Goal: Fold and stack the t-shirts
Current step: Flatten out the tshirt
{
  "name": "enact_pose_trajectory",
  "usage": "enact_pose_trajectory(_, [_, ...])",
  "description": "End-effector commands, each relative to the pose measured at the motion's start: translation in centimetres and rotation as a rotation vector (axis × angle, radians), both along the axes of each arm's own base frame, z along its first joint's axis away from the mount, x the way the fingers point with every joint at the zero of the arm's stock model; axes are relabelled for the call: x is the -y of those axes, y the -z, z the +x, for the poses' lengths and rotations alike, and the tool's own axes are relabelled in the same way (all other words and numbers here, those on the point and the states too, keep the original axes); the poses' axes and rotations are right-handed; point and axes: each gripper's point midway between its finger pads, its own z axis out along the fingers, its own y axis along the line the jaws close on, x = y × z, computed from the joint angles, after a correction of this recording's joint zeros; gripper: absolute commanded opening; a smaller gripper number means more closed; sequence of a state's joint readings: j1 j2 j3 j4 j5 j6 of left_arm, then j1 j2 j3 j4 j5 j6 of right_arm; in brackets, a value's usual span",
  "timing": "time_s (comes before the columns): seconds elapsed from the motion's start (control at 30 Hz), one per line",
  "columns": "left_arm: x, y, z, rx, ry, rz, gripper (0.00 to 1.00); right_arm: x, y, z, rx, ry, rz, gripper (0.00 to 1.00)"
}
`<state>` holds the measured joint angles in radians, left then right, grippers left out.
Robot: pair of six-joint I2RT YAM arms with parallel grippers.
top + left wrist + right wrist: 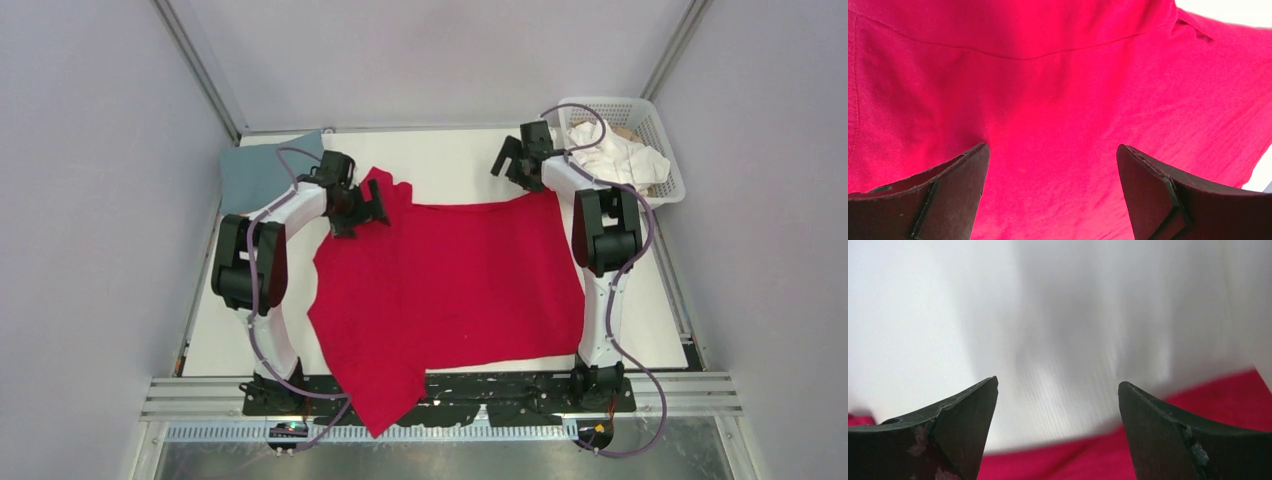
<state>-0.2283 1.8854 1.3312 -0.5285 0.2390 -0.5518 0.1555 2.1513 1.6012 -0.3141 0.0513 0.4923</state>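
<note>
A bright red t-shirt (450,290) lies spread across the middle of the white table, one corner hanging over the near edge. My left gripper (365,210) hovers open over its far left part; the left wrist view is filled with red t-shirt (1058,90) cloth, nothing between the fingers. My right gripper (512,162) stands open just beyond the shirt's far right corner, above bare table; its wrist view shows the red t-shirt's edge (1088,455) below white surface. A folded blue-grey t-shirt (262,172) lies at the far left. White t-shirts (620,158) sit in the basket.
A white lattice basket (660,140) stands at the table's far right corner, beside the right arm. Grey walls and metal frame posts close in the table on three sides. The table (450,160) surface shows white behind the red shirt.
</note>
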Motion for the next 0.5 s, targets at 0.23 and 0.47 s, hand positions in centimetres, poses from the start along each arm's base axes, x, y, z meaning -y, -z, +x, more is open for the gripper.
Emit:
enact_pose_trajectory(0.23, [-0.7, -1.9, -1.0, 0.036, -0.059, 0.004, 1.00, -0.6, -7.7, -0.9, 0.148, -0.038, 0.017, 0.95])
enact_pose_trajectory(0.47, [1.5, -0.9, -6.3, -0.006, -0.028, -0.010, 1.00, -0.5, -4.8, -13.0, 0.023, -0.071, -0.056, 0.95])
